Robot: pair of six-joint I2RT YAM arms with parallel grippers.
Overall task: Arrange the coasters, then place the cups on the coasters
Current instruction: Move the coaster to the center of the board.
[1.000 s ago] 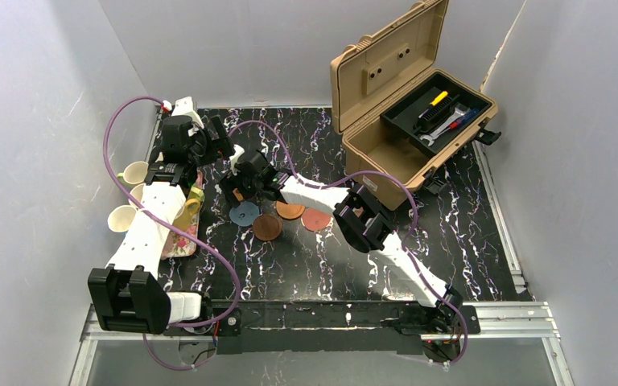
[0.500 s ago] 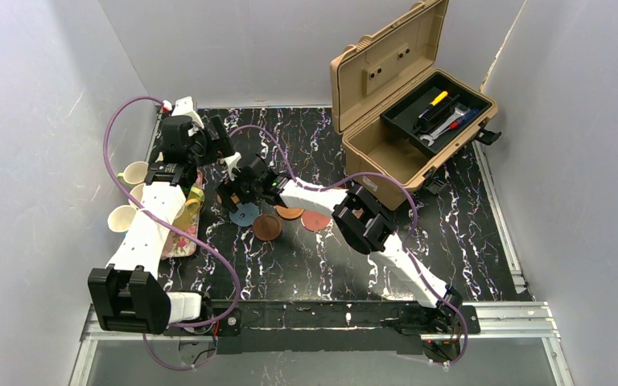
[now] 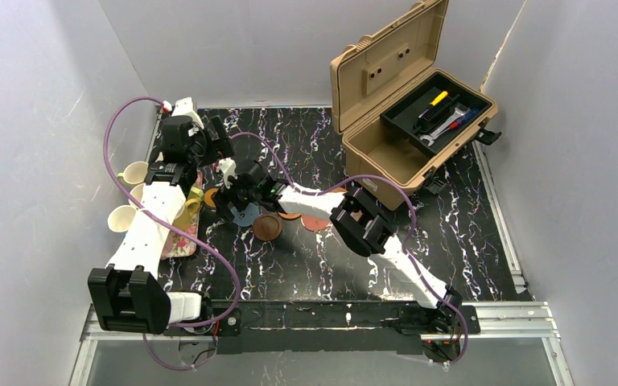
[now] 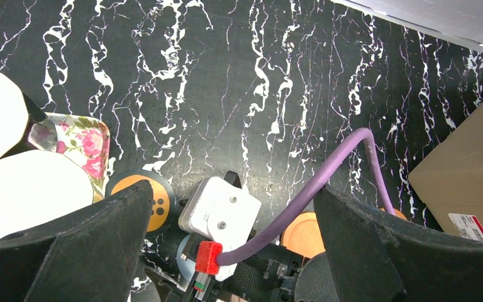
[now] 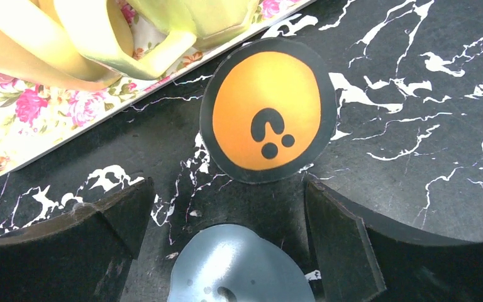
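My right gripper is open and low over the table, its fingers either side of the far edge of a grey-blue coaster. Just beyond lies an orange coaster with a dark mark, next to the floral tray. From above, dark brown, orange-brown and red coasters lie right of the right gripper. Cups stand on the tray: a lime one, a yellow one and cream-inside ones. My left gripper hangs open and empty above the right wrist.
An open tan tool case with tools stands at the back right. The floral tray lies along the left edge under my left arm. A purple cable crosses between my left fingers.
My right gripper has moved a little nearer, still at the grey-blue coaster. The left arm has stayed still.
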